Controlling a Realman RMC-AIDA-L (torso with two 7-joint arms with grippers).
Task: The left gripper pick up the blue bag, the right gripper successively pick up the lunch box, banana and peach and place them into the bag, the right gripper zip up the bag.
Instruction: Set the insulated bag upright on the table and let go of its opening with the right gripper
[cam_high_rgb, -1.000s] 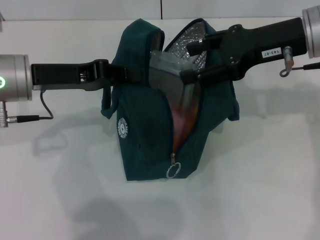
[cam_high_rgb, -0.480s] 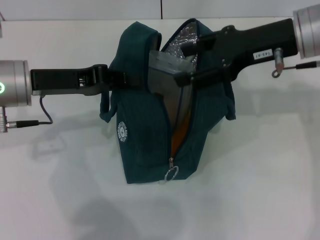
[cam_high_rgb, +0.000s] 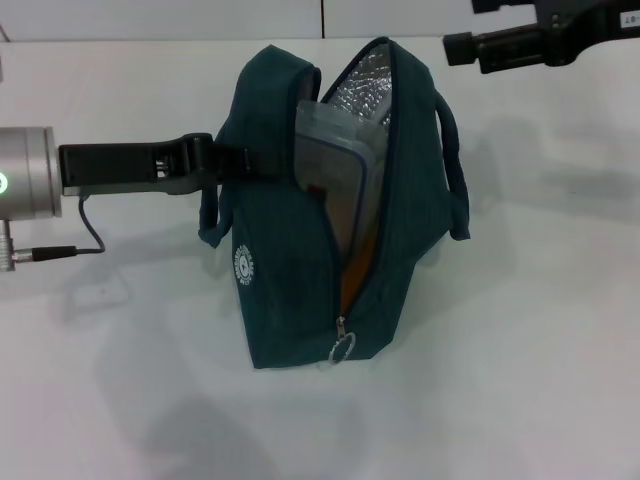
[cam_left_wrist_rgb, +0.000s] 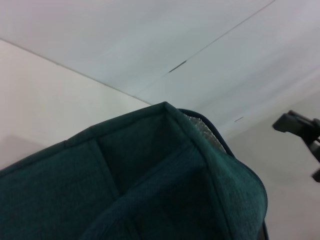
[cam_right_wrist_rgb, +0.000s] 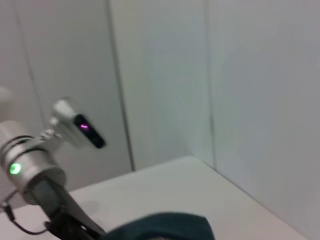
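The blue bag (cam_high_rgb: 290, 270) stands upright mid-table with its mouth unzipped and silver lining showing. My left gripper (cam_high_rgb: 248, 160) is shut on the bag's left upper edge and holds it; in the left wrist view the bag's fabric (cam_left_wrist_rgb: 150, 190) fills the lower part. The lunch box (cam_high_rgb: 335, 165), clear with a blue rim, stands on edge inside the opening. An orange strip (cam_high_rgb: 349, 282) shows below it; I cannot tell whether it is the banana or the peach. My right gripper (cam_high_rgb: 462, 28) hovers open and empty, above and right of the bag. The ring zipper pull (cam_high_rgb: 343, 347) hangs at the bag's foot.
The white table (cam_high_rgb: 520, 330) runs to a pale wall at the back. A loop handle (cam_high_rgb: 455, 170) hangs down the bag's right side. A cable (cam_high_rgb: 90, 235) trails from the left arm. The right wrist view shows the left arm (cam_right_wrist_rgb: 35, 165) and the bag's top (cam_right_wrist_rgb: 165, 225).
My right gripper has pulled out of the bag's mouth and gone up and to the right. The lunch box stays in the bag. The left gripper has kept its hold.
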